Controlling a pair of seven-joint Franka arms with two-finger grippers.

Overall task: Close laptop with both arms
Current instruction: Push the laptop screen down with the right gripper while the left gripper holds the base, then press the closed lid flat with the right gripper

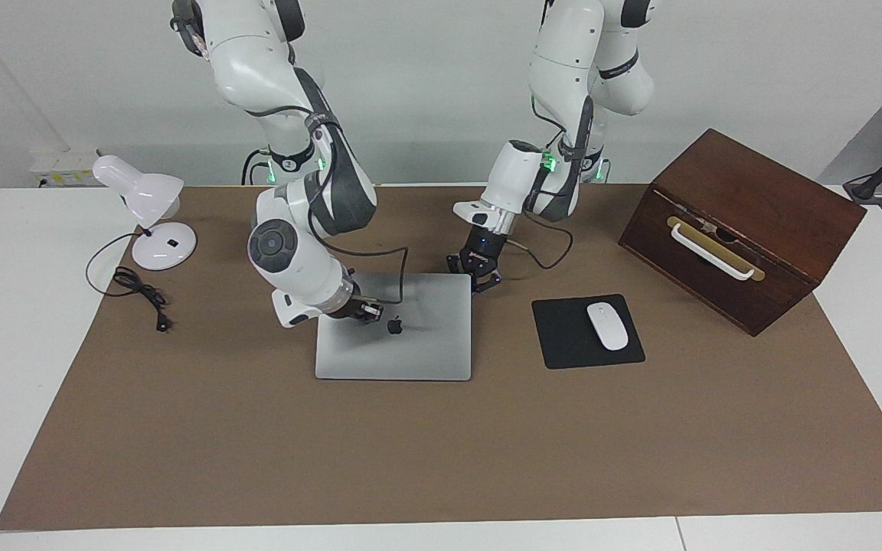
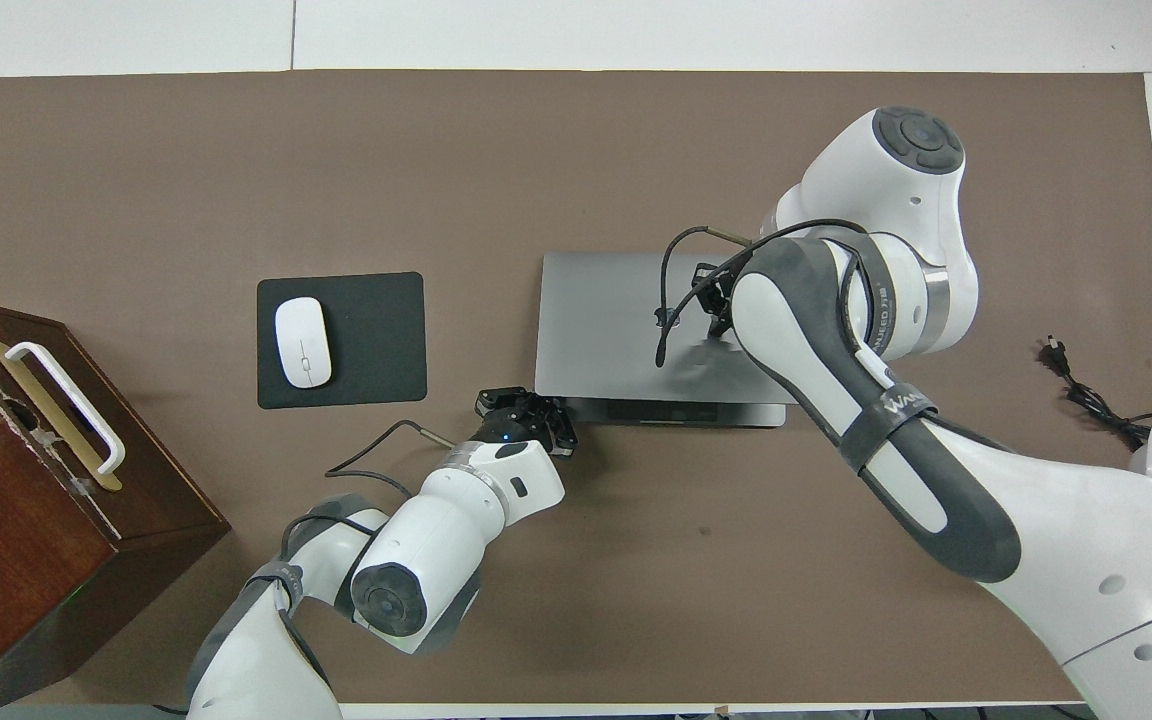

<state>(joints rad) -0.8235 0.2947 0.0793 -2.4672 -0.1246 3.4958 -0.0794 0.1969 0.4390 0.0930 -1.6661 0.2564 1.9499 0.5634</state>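
The thin silver-grey laptop [image 1: 403, 337] [image 2: 616, 330] is lying partly open on the brown table mat [image 1: 441, 444] [image 2: 536, 150], beside the black mouse pad [image 1: 563, 337] [image 2: 376, 340] carrying a white mouse [image 1: 608, 326] [image 2: 302, 342]. Its lid is being pressed by the right gripper [image 1: 368, 310] [image 2: 711, 300], fingers drawn together. The left gripper [image 1: 479, 275] [image 2: 526, 410], likewise closed and empty, is being held at the laptop's corner nearer the robots, toward the mouse pad.

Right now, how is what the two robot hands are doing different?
The right gripper rests on the lid of the partly open laptop, beside the apple logo, while the left gripper is at the laptop's corner nearer the robots, toward the mouse pad. The right arm bends low over the laptop; the left arm reaches down less steeply. Both grippers are shut and hold nothing.
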